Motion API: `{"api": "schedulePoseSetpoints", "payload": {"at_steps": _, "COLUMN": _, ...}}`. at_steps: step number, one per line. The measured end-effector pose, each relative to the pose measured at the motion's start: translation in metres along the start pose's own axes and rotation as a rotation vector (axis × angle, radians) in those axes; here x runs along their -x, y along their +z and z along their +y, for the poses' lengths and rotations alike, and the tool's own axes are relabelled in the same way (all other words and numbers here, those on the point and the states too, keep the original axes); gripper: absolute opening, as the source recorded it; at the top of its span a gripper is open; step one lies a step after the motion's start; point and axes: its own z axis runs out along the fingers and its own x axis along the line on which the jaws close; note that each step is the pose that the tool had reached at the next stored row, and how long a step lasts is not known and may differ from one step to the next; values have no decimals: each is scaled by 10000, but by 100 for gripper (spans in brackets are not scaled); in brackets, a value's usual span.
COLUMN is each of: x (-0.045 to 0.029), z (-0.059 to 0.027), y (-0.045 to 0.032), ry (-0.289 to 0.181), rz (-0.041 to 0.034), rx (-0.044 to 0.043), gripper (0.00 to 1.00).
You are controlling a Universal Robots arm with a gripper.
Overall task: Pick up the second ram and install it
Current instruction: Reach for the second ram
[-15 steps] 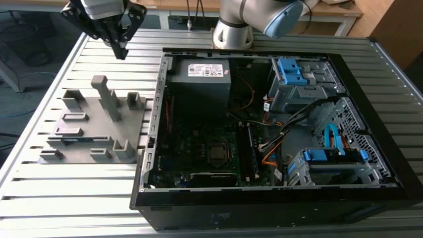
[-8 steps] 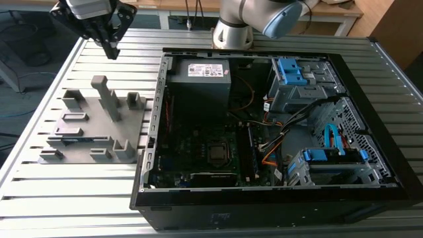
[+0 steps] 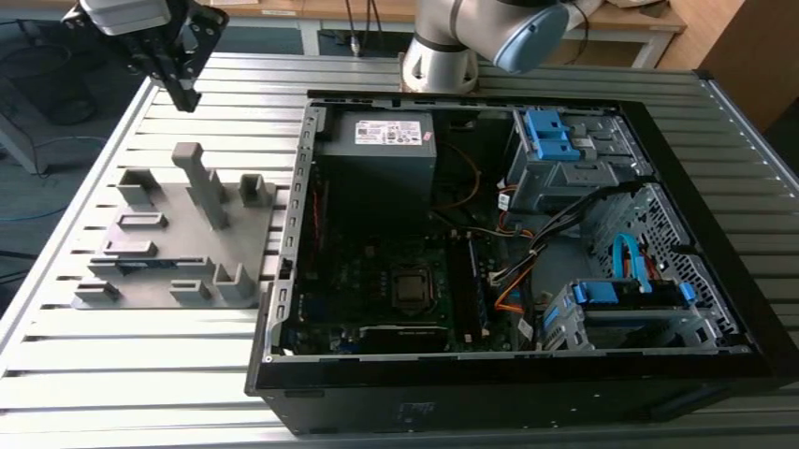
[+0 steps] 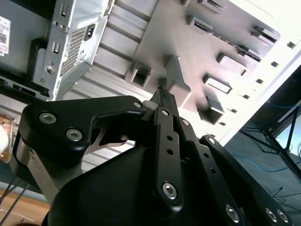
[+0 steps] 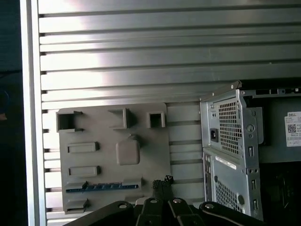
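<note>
Hovering beside the grey holder block (image 3: 156, 281), my gripper (image 3: 187, 96) pinched closed on nothing
The second ram (image 5: 101, 187) lies in a holder slot, apart from me; a clean pick likely needs a centred grip, square across its long edge

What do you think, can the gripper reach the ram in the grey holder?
Probably yes. The gripper hangs high near the grey holder, and the ram lies exposed in its slot with nothing over it.

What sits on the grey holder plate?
The second ram stands in one slot of the holder plate, among grey blocks; its lower edge is hidden by the slot.
</note>
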Motion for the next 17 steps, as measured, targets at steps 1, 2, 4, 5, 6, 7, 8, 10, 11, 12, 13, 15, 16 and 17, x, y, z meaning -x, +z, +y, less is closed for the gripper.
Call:
{"api": "schedulePoseSetpoints", "payload": {"at_steps": 1, "x": -32, "z": -2, "y": -1, "ry": -1, "rz": 0, "rx": -1, "gripper": 10}}
{"api": "schedulePoseSetpoints", "payload": {"at_steps": 2, "x": -64, "z": -5, "y": -2, "ry": -1, "rz": -1, "rx": -1, "gripper": 10}}
{"api": "schedulePoseSetpoints", "payload": {"at_steps": 4, "x": -123, "z": -10, "y": -2, "ry": -2, "rz": -3, "rx": 1, "gripper": 10}}
{"api": "schedulePoseSetpoints", "payload": {"at_steps": 5, "x": -156, "z": -12, "y": -3, "ry": -1, "rz": -3, "rx": 1, "gripper": 10}}
{"api": "schedulePoseSetpoints", "payload": {"at_steps": 6, "x": -184, "z": -14, "y": -3, "ry": 0, "rz": -3, "rx": 0, "gripper": 10}}
{"api": "schedulePoseSetpoints", "payload": {"at_steps": 7, "x": -211, "z": -16, "y": -5, "ry": 0, "rz": -2, "rx": 0, "gripper": 10}}
{"api": "schedulePoseSetpoints", "payload": {"at_steps": 8, "x": -237, "z": -18, "y": -5, "ry": 0, "rz": -2, "rx": -1, "gripper": 10}}
{"api": "schedulePoseSetpoints", "payload": {"at_steps": 10, "x": -288, "z": -22, "y": -6, "ry": 0, "rz": -2, "rx": 0, "gripper": 10}}
{"api": "schedulePoseSetpoints", "payload": {"at_steps": 11, "x": -315, "z": -24, "y": -6, "ry": 0, "rz": -2, "rx": 0, "gripper": 10}}
{"api": "schedulePoseSetpoints", "payload": {"at_steps": 12, "x": -342, "z": -26, "y": -6, "ry": -1, "rz": -3, "rx": 0, "gripper": 10}}
{"api": "schedulePoseSetpoints", "payload": {"at_steps": 13, "x": -372, "z": -28, "y": -7, "ry": -1, "rz": -4, "rx": 1, "gripper": 10}}
{"api": "schedulePoseSetpoints", "payload": {"at_steps": 15, "x": -430, "z": -33, "y": -8, "ry": -1, "rz": -3, "rx": 0, "gripper": 10}}
{"api": "schedulePoseSetpoints", "payload": {"at_steps": 16, "x": -459, "z": -35, "y": -9, "ry": 0, "rz": -3, "rx": 0, "gripper": 10}}
{"api": "schedulePoseSetpoints", "payload": {"at_steps": 17, "x": -486, "z": -37, "y": -9, "ry": 0, "rz": -4, "rx": 0, "gripper": 10}}
